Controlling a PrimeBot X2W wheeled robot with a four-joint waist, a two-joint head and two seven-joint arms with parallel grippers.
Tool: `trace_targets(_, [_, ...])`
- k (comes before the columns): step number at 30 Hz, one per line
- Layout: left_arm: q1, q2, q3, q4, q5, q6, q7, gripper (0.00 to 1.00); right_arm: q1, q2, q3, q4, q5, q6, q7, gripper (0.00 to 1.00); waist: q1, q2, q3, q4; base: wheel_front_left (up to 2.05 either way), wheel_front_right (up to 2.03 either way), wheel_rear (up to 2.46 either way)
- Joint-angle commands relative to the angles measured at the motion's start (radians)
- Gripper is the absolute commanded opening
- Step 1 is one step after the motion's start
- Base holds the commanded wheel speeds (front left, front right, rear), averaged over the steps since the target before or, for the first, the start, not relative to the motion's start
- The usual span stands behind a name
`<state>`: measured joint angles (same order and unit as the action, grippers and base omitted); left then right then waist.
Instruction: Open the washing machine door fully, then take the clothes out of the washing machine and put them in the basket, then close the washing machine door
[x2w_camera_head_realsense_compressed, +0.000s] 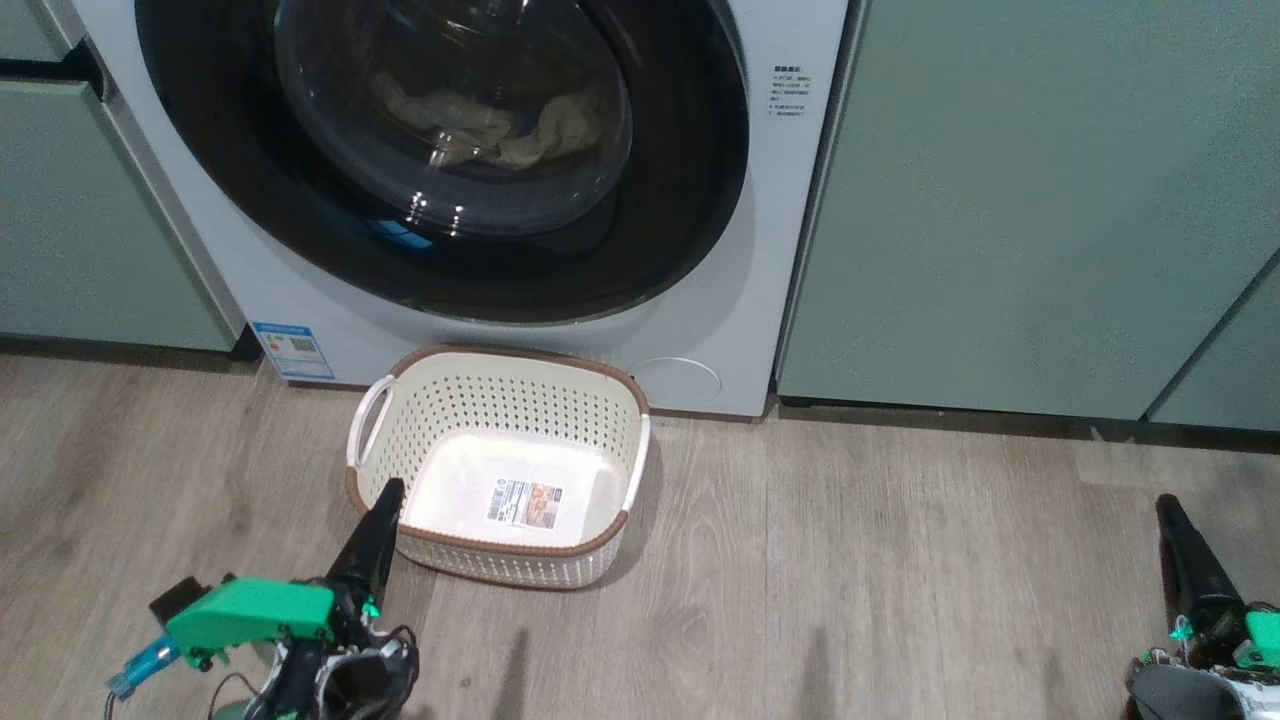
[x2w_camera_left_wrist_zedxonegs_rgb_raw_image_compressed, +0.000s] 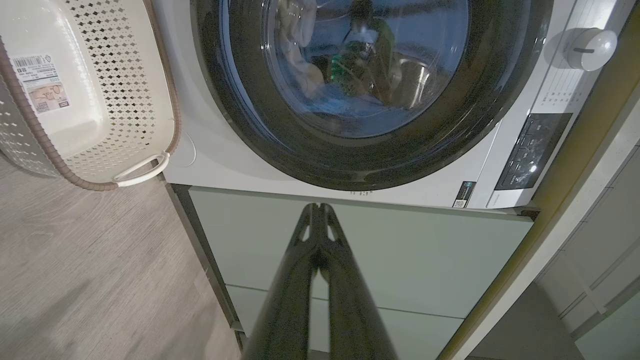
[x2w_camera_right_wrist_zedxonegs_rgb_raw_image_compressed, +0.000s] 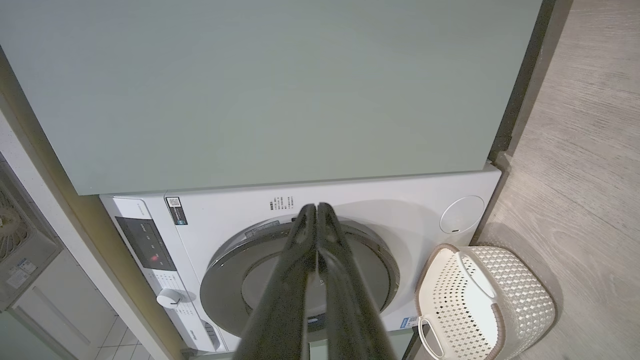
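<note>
The white washing machine (x2w_camera_head_realsense_compressed: 700, 330) stands at the top of the head view with its round black-rimmed door (x2w_camera_head_realsense_compressed: 440, 270) shut. Pale-yellow clothes (x2w_camera_head_realsense_compressed: 480, 125) lie inside the drum, seen through the glass bowl. The cream basket (x2w_camera_head_realsense_compressed: 610, 400) sits empty on the floor right in front of the machine. My left gripper (x2w_camera_head_realsense_compressed: 385, 495) is shut, its tip at the basket's near left corner. My right gripper (x2w_camera_head_realsense_compressed: 1168, 508) is shut at the far lower right, well away from the machine. In the left wrist view my left gripper (x2w_camera_left_wrist_zedxonegs_rgb_raw_image_compressed: 316, 209) lies over a green cabinet below the door (x2w_camera_left_wrist_zedxonegs_rgb_raw_image_compressed: 350, 165). In the right wrist view my right gripper (x2w_camera_right_wrist_zedxonegs_rgb_raw_image_compressed: 316, 209) overlaps the door (x2w_camera_right_wrist_zedxonegs_rgb_raw_image_compressed: 235, 265), with the basket (x2w_camera_right_wrist_zedxonegs_rgb_raw_image_compressed: 520, 295) at the right.
Sage-green cabinets (x2w_camera_head_realsense_compressed: 1020, 200) flank the machine on both sides. Wooden floor (x2w_camera_head_realsense_compressed: 850, 580) stretches between my two grippers. A control panel (x2w_camera_left_wrist_zedxonegs_rgb_raw_image_compressed: 532, 150) and a round knob (x2w_camera_left_wrist_zedxonegs_rgb_raw_image_compressed: 590, 47) sit on the machine's front. A blue sticker (x2w_camera_head_realsense_compressed: 292, 350) marks its lower left corner.
</note>
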<state>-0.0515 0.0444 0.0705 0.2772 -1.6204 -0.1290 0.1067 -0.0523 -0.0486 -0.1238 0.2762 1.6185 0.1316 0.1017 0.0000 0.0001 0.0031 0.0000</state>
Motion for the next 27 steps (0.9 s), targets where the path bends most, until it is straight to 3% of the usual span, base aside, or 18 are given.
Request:
trace_targets(1, [-0.056, 0.009, 0.040, -0.032, 0.009, -0.002, 0.004, 0.00, -0.055, -0.007, 0.016, -0.032, -0.005, -0.001, 0.006, 0.00, 0.0000, -0.0001, 0.000, 0.000, 0.00, 0.00, 0.00])
trace_targets(27, [-0.056, 0.008, 0.042, -0.032, 0.010, -0.002, 0.005, 0.00, -0.055, -0.005, 0.014, -0.032, -0.007, -0.001, 0.008, 0.00, 0.0000, -0.0001, 0.000, 0.000, 0.00, 0.00, 0.00])
